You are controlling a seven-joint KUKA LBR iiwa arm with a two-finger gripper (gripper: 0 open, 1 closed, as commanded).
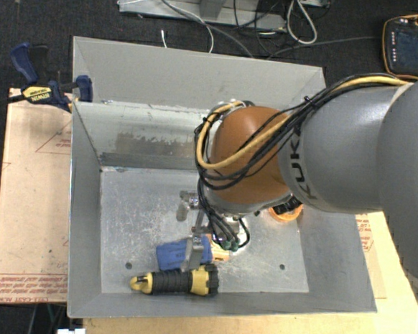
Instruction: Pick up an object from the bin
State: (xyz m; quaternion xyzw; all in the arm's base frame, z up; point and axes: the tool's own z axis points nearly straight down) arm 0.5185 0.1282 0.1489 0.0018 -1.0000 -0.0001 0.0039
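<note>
My gripper [199, 250] hangs low over the front middle of the bin, under the arm's wrist. Its tip is at the right edge of a small blue object [170, 255] lying on the bin floor; whether it touches it I cannot tell. Just in front of both lies a black-handled tool with yellow ends [175, 282], stretched left to right near the bin's front wall. A small yellow-white piece [221, 256] shows right beside the gripper.
An orange round thing [286, 214] peeks out from under the arm at the right of the bin floor. The arm and its brown dome with cables cover the bin's middle and right. Bare floor shows at the left and back.
</note>
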